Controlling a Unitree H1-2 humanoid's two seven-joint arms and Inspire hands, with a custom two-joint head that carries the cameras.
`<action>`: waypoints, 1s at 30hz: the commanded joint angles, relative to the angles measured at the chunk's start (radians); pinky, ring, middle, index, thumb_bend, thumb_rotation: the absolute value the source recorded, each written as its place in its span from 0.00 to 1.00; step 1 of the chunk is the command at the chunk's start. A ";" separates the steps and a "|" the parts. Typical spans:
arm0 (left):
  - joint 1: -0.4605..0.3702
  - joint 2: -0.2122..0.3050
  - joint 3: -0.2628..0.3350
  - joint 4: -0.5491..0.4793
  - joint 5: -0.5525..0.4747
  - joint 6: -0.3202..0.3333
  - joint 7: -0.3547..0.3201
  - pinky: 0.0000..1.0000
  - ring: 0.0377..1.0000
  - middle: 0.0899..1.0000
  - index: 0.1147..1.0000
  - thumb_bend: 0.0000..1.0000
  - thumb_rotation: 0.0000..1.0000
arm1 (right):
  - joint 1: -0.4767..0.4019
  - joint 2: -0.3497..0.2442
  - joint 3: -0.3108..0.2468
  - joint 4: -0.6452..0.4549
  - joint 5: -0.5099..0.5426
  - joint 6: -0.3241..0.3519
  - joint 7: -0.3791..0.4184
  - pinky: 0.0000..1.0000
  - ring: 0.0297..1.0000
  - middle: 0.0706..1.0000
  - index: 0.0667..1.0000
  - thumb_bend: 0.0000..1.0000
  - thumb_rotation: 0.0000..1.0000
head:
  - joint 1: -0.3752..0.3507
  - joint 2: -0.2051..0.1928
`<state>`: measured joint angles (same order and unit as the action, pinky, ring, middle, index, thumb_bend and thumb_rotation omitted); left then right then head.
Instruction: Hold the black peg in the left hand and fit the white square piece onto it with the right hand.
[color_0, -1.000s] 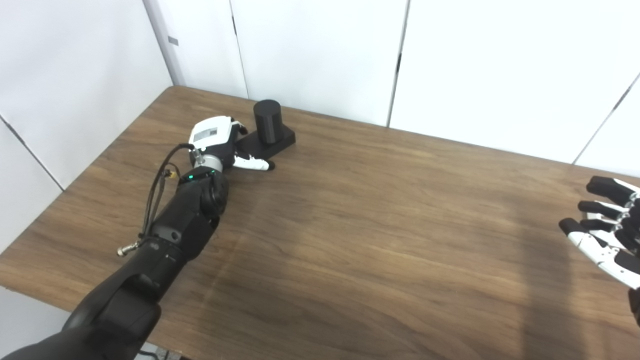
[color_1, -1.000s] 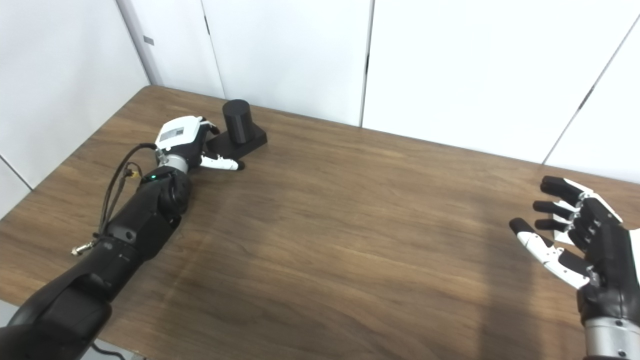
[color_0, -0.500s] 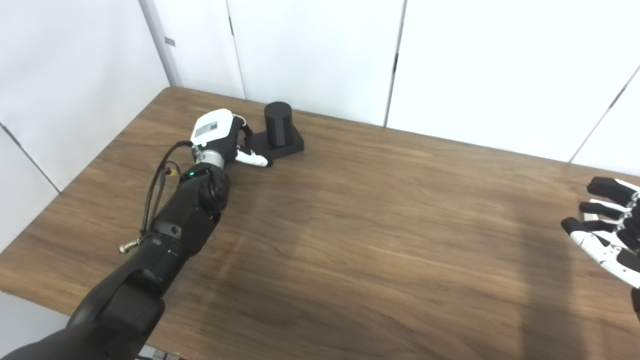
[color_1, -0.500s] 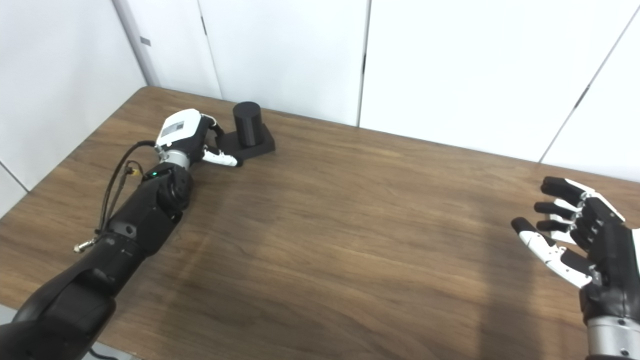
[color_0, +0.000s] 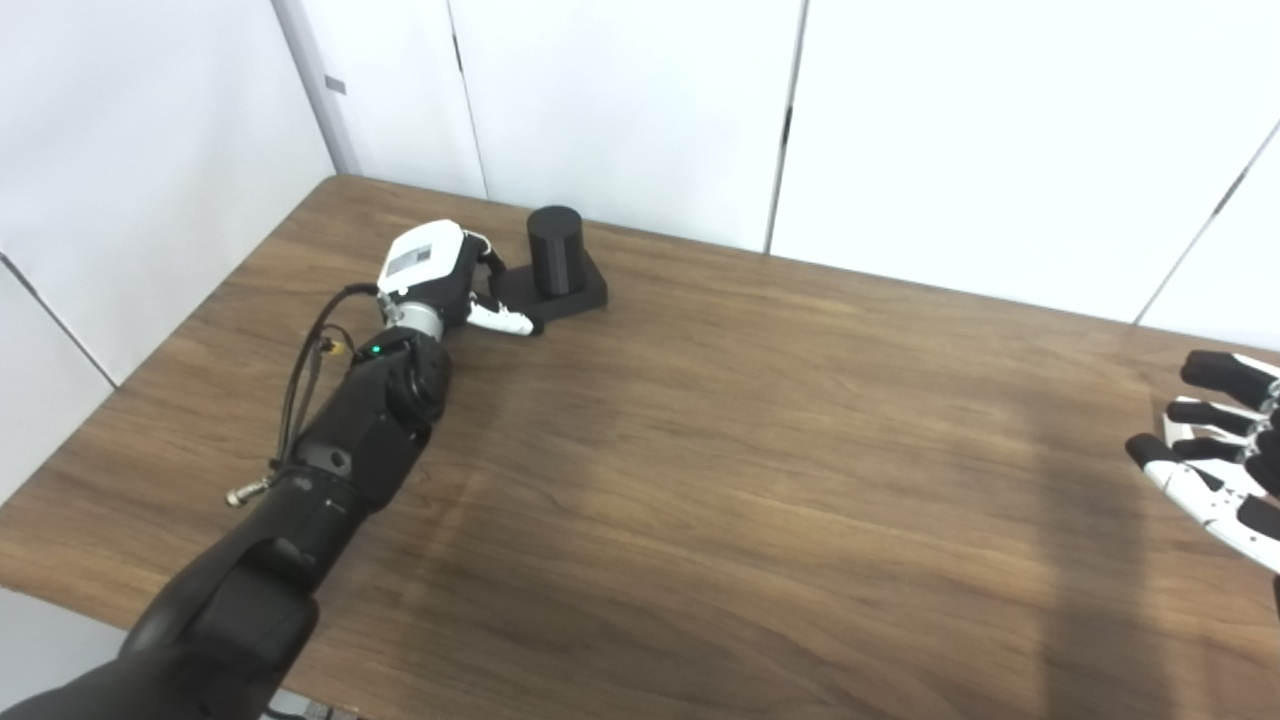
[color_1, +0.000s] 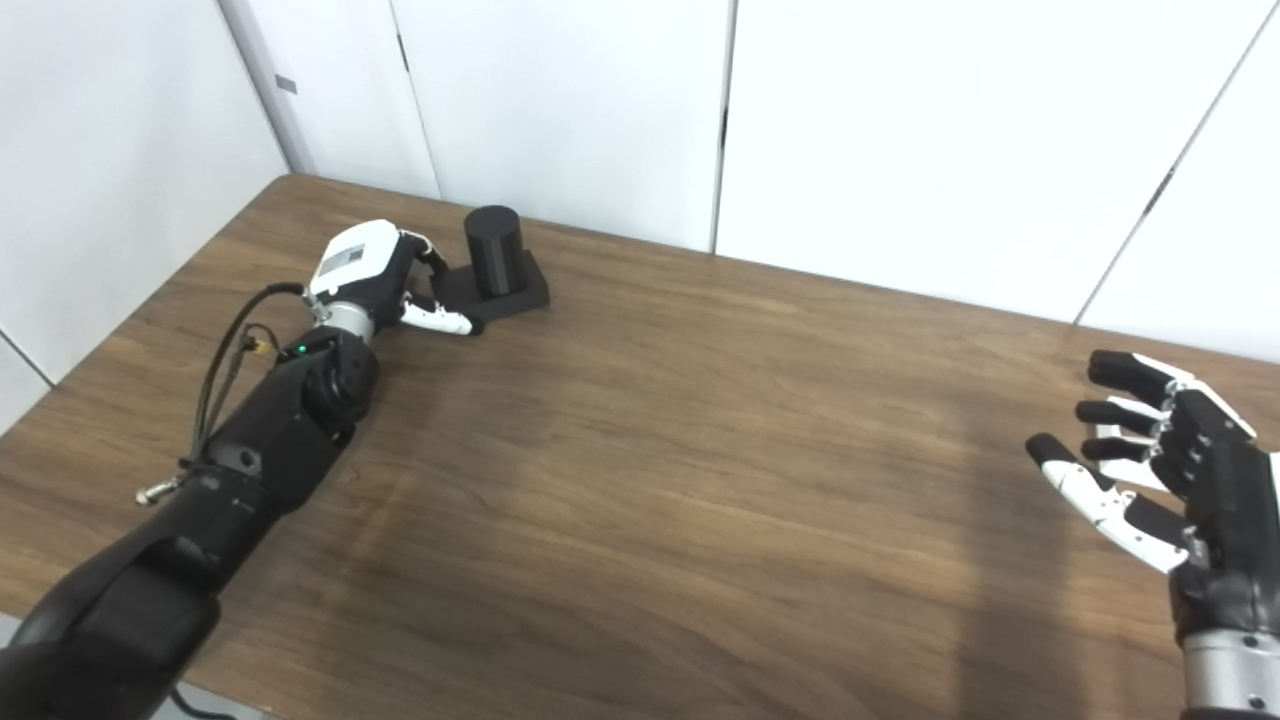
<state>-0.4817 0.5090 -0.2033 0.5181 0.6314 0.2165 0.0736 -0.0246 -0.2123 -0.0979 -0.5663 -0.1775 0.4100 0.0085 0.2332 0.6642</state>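
The black peg (color_0: 555, 250) is a short upright cylinder on a flat black square base (color_1: 520, 290) at the table's far left. My left hand (color_0: 440, 275) lies against the base's left side. Its fingers curl over that edge and its thumb (color_0: 510, 322) stretches along the base's front. I cannot see whether it grips the base. My right hand (color_1: 1165, 470) is open with fingers spread at the far right. It hovers over the white square piece (color_1: 1106, 433), which shows only as slivers between the fingers.
The brown wooden table (color_0: 700, 450) runs up to white wall panels (color_0: 620, 100) close behind the peg. A loose cable (color_0: 305, 370) loops along my left forearm. The table's left edge is near the left arm.
The camera has shifted a little. The left hand reached farther and the peg with its base slid slightly right, turning a bit. The right hand has barely moved.
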 joint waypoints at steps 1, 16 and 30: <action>-0.005 0.026 -0.021 -0.013 -0.014 -0.056 -0.041 0.69 0.85 0.80 0.42 0.52 0.07 | -0.029 -0.006 -0.009 -0.027 0.002 -0.036 0.000 0.54 0.65 0.73 0.69 0.41 0.00 | 0.002 -0.001; 0.012 0.084 -0.082 -0.103 -0.061 -0.250 -0.184 0.77 0.90 0.85 0.42 0.52 0.07 | -0.026 -0.005 -0.007 -0.025 0.000 -0.041 -0.002 0.58 0.67 0.73 0.69 0.40 0.00 | -0.001 0.003; 0.044 0.056 -0.136 -0.191 -0.060 -0.463 -0.209 0.77 0.90 0.84 0.42 0.52 0.07 | -0.030 0.000 -0.010 -0.013 -0.002 -0.048 -0.007 0.53 0.64 0.72 0.68 0.41 0.00 | -0.004 0.005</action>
<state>-0.4280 0.5675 -0.3253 0.3594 0.5651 -0.1968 -0.1234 -0.0254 -0.2087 -0.1005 -0.5597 -0.1696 0.3936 0.0097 0.2301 0.6673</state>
